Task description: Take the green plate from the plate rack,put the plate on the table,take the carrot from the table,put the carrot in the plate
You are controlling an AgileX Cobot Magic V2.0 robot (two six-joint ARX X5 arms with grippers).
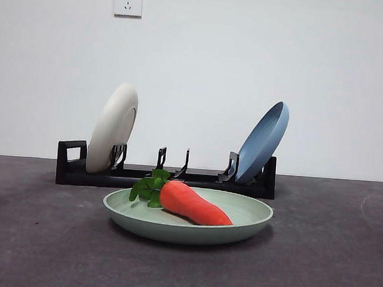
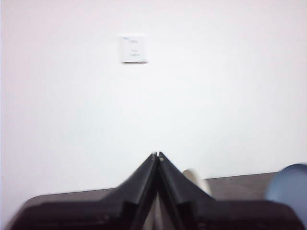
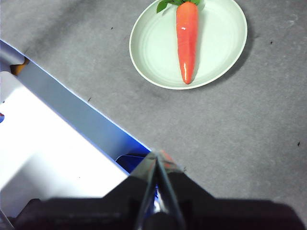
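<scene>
Orange carrot (image 1: 194, 203) lying in the green plate (image 1: 241, 230), plate flat on the table (image 1: 328, 258) just before the plate rack (image 1: 195, 179), left gripper (image 2: 157, 155) and right gripper (image 3: 156, 154) both closed, empty, away from the plate.

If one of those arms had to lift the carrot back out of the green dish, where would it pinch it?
Probably across the thick part of the carrot, just behind the leaves, coming straight down from above. It lies flat on its side in the green plate, with the raised rim in the way of a sideways approach. The body tapers toward the tip, so jaws there might slip. Both grippers, left and right, are shut and away.
</scene>
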